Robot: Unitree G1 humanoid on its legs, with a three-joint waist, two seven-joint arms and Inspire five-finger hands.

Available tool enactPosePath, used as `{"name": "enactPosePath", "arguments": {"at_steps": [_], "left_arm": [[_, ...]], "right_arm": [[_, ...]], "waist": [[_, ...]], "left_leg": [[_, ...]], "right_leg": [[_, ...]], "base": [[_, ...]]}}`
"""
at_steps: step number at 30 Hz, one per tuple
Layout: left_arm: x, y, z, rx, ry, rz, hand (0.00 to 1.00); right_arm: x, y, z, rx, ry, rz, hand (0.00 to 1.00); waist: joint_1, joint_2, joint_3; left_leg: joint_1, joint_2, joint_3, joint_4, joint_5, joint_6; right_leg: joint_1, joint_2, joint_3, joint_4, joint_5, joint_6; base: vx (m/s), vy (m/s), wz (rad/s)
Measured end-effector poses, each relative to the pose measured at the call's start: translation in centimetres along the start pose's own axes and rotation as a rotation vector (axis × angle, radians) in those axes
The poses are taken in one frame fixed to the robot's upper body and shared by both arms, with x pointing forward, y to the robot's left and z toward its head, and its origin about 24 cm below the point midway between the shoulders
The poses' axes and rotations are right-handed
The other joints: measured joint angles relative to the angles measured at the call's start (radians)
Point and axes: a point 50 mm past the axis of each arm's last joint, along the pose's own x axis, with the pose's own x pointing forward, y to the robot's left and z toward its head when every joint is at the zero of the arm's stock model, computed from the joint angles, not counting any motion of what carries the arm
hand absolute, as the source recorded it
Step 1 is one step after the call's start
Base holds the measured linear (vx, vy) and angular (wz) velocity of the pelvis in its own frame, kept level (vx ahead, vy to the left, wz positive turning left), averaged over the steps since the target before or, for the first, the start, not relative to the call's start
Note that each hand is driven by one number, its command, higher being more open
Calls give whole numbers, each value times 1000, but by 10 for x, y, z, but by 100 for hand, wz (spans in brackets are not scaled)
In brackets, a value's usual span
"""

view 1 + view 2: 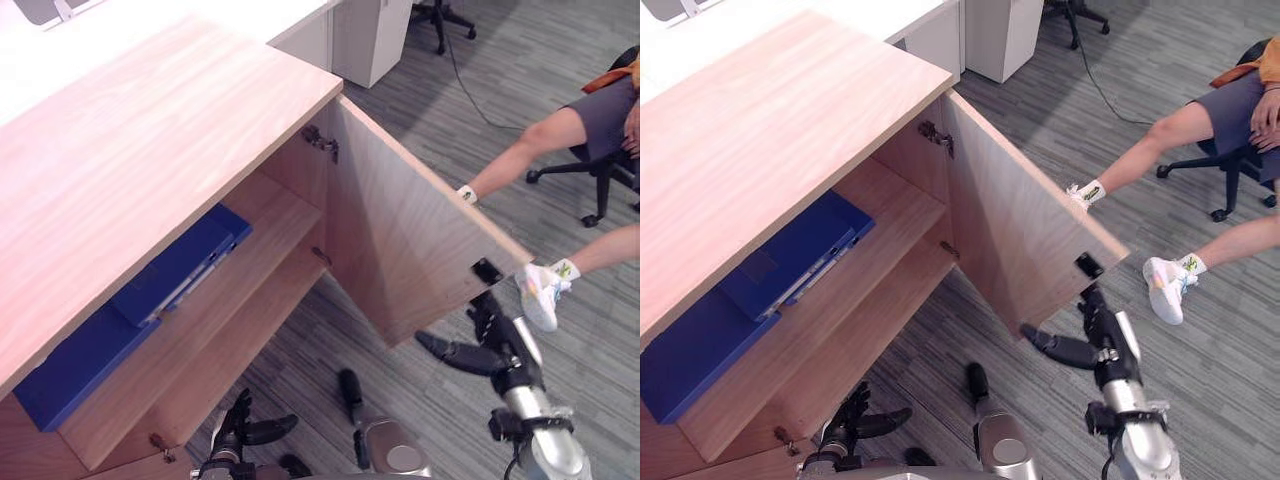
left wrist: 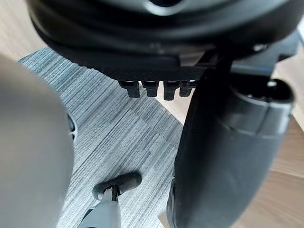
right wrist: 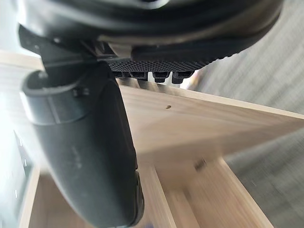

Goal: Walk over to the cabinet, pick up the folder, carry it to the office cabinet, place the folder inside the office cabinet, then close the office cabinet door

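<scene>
This is an office. Grey striped carpet tiles (image 1: 470, 90) cover the floor under the right robot hand (image 1: 497, 350). Just beside that hand stands a light wooden cabinet (image 1: 150, 150), its door (image 1: 400, 230) open and dark blue flat folders (image 1: 180, 265) on its shelf. Beyond the hand are a white drawer pedestal (image 1: 372, 35) and a black swivel chair on castors (image 1: 600, 180) with a person (image 1: 530, 145) seated on it.

Grey striped carpet tiles cover the floor (image 1: 440, 130). At the far side stands a white table (image 1: 285, 10) with a white drawer unit (image 1: 372, 35), and a black castor chair base (image 1: 445, 20) is just beside it. To the right, a person (image 1: 570, 125) sits on another black chair (image 1: 600, 175) with legs stretched out.
</scene>
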Motion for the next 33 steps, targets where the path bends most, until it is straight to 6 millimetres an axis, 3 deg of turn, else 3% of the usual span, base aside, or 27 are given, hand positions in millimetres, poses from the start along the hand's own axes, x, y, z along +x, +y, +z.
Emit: {"name": "enactPosePath", "arguments": {"at_steps": [6,9,11,13,14,18,20,23,29,33], "left_arm": [[2,10,1,-5,8,31,100],[5,7,8,-5,-11,29,100],[8,4,15,-9,-33,25,100],[9,3,18,-23,-42,33,100],[10,3,21,-29,-53,41,100],[10,7,21,-62,-51,83,100],[8,10,18,-88,-47,100,100],[8,13,18,-100,-48,116,100],[1,19,5,-106,-15,140,100],[-5,20,-7,-109,21,148,100]], "right_arm": [[-5,51,-12,8,44,216,100],[9,88,-13,19,21,367,100],[48,108,1,-11,-67,423,100],[79,112,19,-28,-147,379,100],[95,108,26,-25,-168,322,100],[136,85,44,11,-198,92,100],[142,59,39,39,-168,-96,100],[153,32,35,17,-124,-211,100],[153,26,29,14,-96,-227,100],[131,26,-6,16,14,-209,100]], "waist": [[20,-27,-2],[78,-34,-11],[127,-36,-13],[155,-33,-16],[182,-32,-17],[217,-23,-22],[218,-20,-23],[234,-19,-24],[239,4,-35],[247,10,-41]], "left_leg": [[-11,-18,-104,-15,2,18],[-22,-29,-191,-17,14,23],[-42,-47,-276,-65,73,19],[-55,-54,-336,-104,108,14],[-56,-56,-365,-129,128,9],[-49,-54,-461,-199,180,-1],[-46,-54,-500,-231,204,-5],[-46,-57,-524,-243,218,-9],[-39,-58,-571,-308,258,-14],[-6,-55,-609,-363,287,-20]], "right_leg": [[2,-29,-88,65,-64,2],[2,-53,-153,124,-81,-4],[6,-63,-205,115,-99,-6],[19,-69,-254,96,-102,-9],[24,-72,-284,95,-109,-10],[55,-74,-368,97,-114,-11],[66,-75,-357,96,-114,-11],[81,-75,-356,73,-114,-11],[94,-70,-383,45,-116,-9],[124,-63,-418,43,-148,7]], "base": [[-85,16,30],[-8,-37,64],[11,-93,96],[30,-99,102],[39,-79,90],[89,-32,75],[118,52,61],[43,34,31],[-13,-19,23],[4,-23,29]]}}
